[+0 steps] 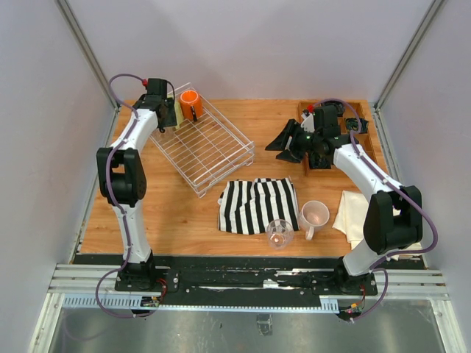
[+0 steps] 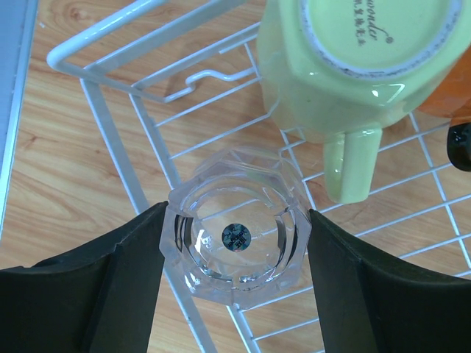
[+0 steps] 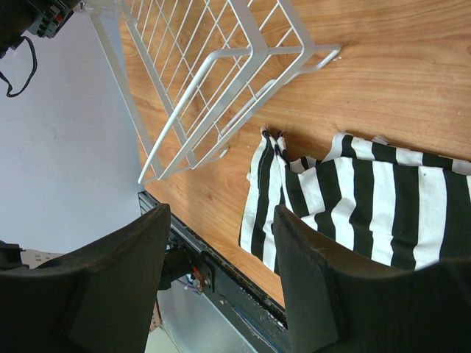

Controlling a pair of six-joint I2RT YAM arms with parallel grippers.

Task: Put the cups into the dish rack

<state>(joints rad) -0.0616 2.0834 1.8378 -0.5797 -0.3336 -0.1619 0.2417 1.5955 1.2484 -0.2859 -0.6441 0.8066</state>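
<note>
My left gripper (image 1: 173, 116) is at the far left corner of the white wire dish rack (image 1: 221, 158). In the left wrist view it (image 2: 235, 246) is shut on a clear glass tumbler (image 2: 235, 235), held upside down over the rack's grid (image 2: 147, 29). A yellow-green mug (image 2: 346, 59) stands upside down beside it, with an orange mug (image 1: 190, 103) behind. My right gripper (image 1: 283, 147) is open and empty in the air at the back right. A pale pink mug (image 1: 315, 215) and a second clear tumbler (image 1: 280, 233) stand near the front.
A black-and-white striped cloth (image 1: 257, 204) lies in the middle front, also in the right wrist view (image 3: 383, 191). A cream cloth (image 1: 357, 213) lies at the right. A wooden compartment tray (image 1: 357, 125) sits under the right arm. The rack's near end (image 3: 221, 59) is bare.
</note>
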